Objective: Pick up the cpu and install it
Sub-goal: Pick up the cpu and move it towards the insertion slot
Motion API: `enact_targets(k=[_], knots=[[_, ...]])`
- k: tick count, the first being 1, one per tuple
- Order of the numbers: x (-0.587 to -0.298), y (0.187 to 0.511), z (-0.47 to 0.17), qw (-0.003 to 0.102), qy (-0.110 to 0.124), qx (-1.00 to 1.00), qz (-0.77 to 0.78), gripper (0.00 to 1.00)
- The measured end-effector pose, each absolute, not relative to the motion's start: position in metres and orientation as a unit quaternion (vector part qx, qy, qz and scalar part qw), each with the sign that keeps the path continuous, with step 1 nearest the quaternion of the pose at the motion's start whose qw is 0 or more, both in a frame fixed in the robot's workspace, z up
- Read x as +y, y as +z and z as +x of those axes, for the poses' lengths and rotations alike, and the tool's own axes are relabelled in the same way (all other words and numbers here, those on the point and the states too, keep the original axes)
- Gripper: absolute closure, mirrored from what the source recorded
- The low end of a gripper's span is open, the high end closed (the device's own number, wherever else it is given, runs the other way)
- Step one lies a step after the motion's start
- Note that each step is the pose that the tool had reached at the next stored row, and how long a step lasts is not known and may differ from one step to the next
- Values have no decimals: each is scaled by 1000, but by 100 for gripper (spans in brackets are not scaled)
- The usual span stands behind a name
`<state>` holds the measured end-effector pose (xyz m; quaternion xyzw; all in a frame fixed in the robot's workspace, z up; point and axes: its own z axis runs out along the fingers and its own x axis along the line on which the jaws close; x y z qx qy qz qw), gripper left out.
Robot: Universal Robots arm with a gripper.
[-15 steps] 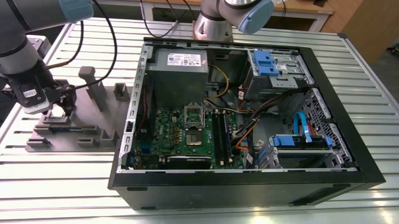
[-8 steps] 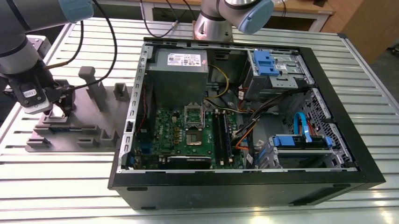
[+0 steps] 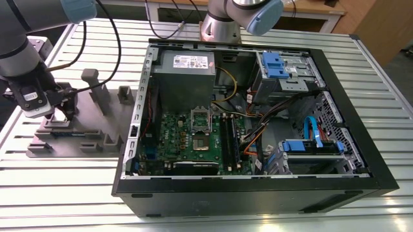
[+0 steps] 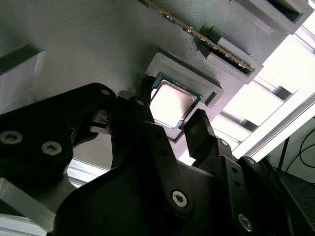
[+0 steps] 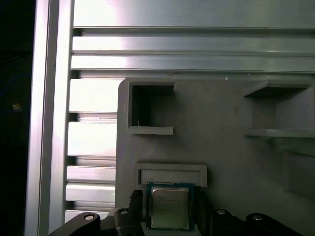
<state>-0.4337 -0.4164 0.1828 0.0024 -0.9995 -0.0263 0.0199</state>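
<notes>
Where the arm is, exterior view: the grey arm (image 3: 19, 43) reaches down at the exterior view's left, over the grey tray (image 3: 90, 124) that lies on the metal table (image 3: 65, 183).
Gripper, exterior view: the gripper (image 3: 59, 110) points down, low over the end of the tray that is farthest from the computer case (image 3: 258, 195).
Computer case, exterior view: it lies open on the table just beside the tray, with its green board (image 3: 193, 140) showing.
Cpu, second wrist view: the cpu (image 4: 171, 101) lies flat in a shallow square nest (image 4: 209, 91) of the tray, shiny side up.
Fingers, second wrist view: the two black fingers (image 4: 199, 130) are spread, one at each side of the cpu. Whether they touch its edges cannot be told.
Thin board, second wrist view: a thin board (image 4: 211, 42) stands on its edge in slots near the nest.
Cpu, first wrist view: it sits level in the nest, between the two fingertips.
Tray, first wrist view: an open square pocket (image 5: 150, 110) is just past the nest, and the table's bright slats run beside the tray.
</notes>
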Motion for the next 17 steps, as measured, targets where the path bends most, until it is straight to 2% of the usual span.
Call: enact_targets(k=[17], knots=[[-416, 183, -434, 19, -24, -1000, 2, 48]])
